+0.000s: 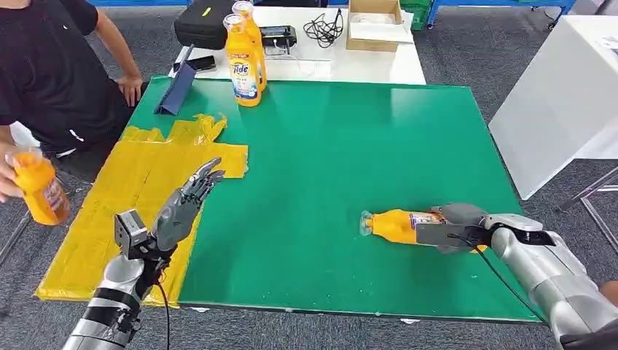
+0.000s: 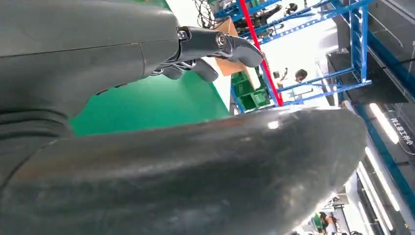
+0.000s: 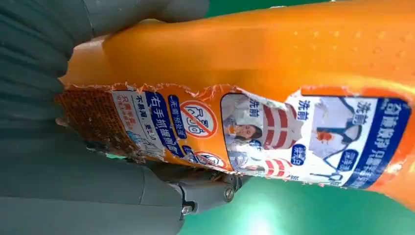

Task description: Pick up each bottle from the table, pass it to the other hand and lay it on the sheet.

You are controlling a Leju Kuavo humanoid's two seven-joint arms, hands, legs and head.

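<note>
One orange bottle [image 1: 397, 225] lies gripped by the right robot hand [image 1: 455, 227]; left robot hand [image 1: 186, 202] spread, empty.

The head view is bright and evenly lit from overhead, with only faint, soft shadows on the green desk [image 1: 350, 160]; the orange bottle [image 1: 399, 225] lying there casts almost none. Detail is sharp across the middle, and straight edges bow slightly toward the corners. In the left wrist view the left robot hand [image 2: 195, 161] sits so close that its dark thumb is a soft blur with a small specular glint, while ceiling strip lights behind burn out to white. The right wrist view is well lit and the bottle's label [image 3: 254, 137] reads crisply, though a pale patch of glare spreads on the green surface beneath.
</note>
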